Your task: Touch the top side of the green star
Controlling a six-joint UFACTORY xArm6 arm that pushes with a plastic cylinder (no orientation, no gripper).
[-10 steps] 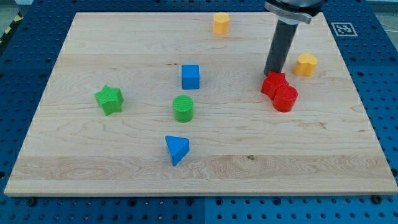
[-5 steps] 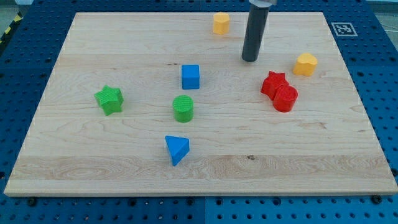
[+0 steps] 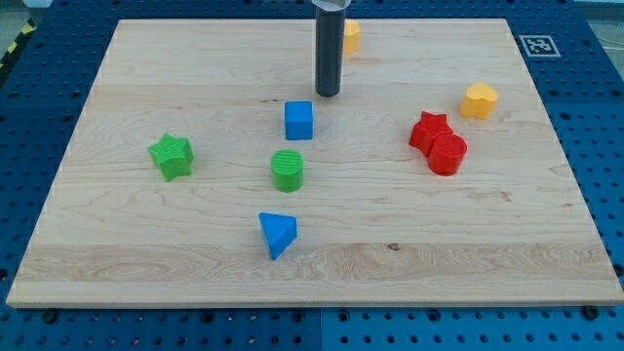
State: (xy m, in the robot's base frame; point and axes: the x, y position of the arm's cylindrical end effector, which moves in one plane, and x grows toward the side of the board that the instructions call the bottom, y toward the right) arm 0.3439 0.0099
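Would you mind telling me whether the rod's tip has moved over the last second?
Yes. My tip has slid toward the view's left, from beside the red star to just above the blue cube.

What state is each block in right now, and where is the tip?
my tip: on the board, just above the blue cube, apart from it
green star: untouched, far toward the view's left of the tip
blue cube: standing alone
green cylinder: upright
blue triangle: alone
red star: touching red cylinder
yellow block: partly hidden behind rod
yellow heart: alone
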